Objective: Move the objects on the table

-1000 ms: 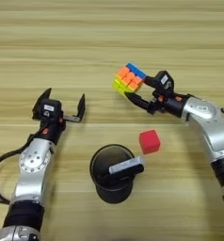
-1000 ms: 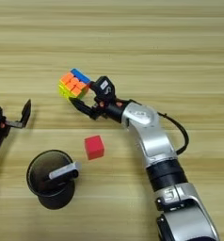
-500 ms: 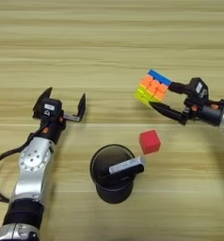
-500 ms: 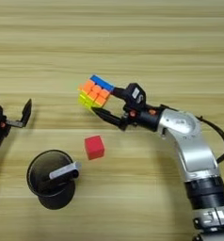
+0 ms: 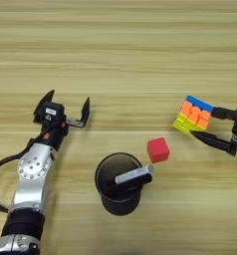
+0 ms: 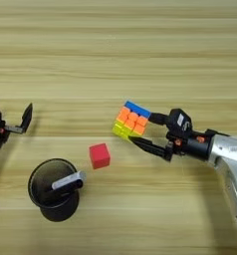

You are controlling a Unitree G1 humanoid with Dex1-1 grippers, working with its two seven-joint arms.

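Note:
My right gripper [image 6: 141, 130] is shut on the multicoloured puzzle cube [image 6: 132, 121], with one black finger [image 6: 159, 118] behind it and the other under its near side. The puzzle cube [image 5: 192, 117] is held tilted at the right of the table [image 5: 115, 50]. The small red cube [image 5: 158, 149] lies left of it, apart from the fingers. The black cup [image 5: 119, 185] stands in front of the red cube, and the black-and-silver marker [image 5: 133, 176] lies across its mouth. At the left, my left gripper [image 5: 64, 104] rests open, holding nothing.
The left forearm [image 5: 33, 172] lies along the table's left front, close to the cup's left side. Bare wood spans the whole far half of the table.
My right gripper has carried the puzzle cube to the right and nearer, from behind the red cube to its right side. The left arm, red cube and cup have stayed put.

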